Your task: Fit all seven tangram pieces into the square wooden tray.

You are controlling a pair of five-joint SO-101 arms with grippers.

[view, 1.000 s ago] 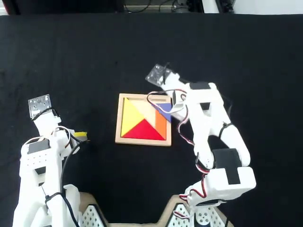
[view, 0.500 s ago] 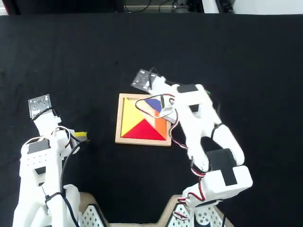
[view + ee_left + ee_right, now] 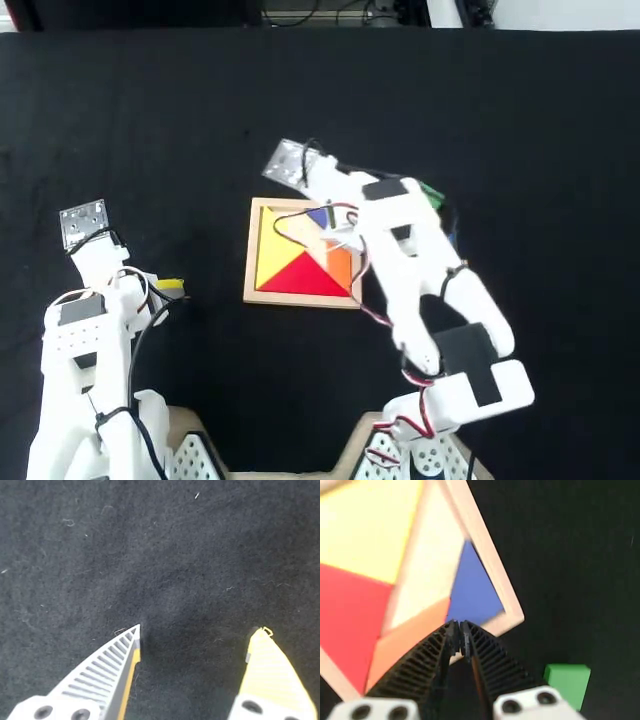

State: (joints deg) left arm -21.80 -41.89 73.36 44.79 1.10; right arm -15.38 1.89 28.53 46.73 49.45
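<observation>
Since a second earlier, my right arm had swung leftward from the right edge of the tray (image 3: 300, 300) to hang over its far right corner. It brought the blue piece (image 3: 318, 214) off the rim and into that corner. With the arm out of the way, a green piece (image 3: 431, 192) showed on the table (image 3: 520, 120) just right of the arm. My left arm had not shifted.

In the right wrist view the right pincer (image 3: 458, 629) had its jaws pressed together with only a sliver between them and nothing held. Its tips were right at one corner of the blue piece. That piece lay inside the tray against the rim, though I could not tell whether it sat fully flat.

A large yellow triangle (image 3: 277, 250) filled the left of the tray, a large red triangle (image 3: 305, 276) the near side, and an orange piece (image 3: 343, 266) sat by the right rim. Bare wood showed between the yellow triangle and the blue piece.

The left pincer (image 3: 200, 630) hung well to the left of the tray, its jaws wide apart over bare black table, holding nothing.
</observation>
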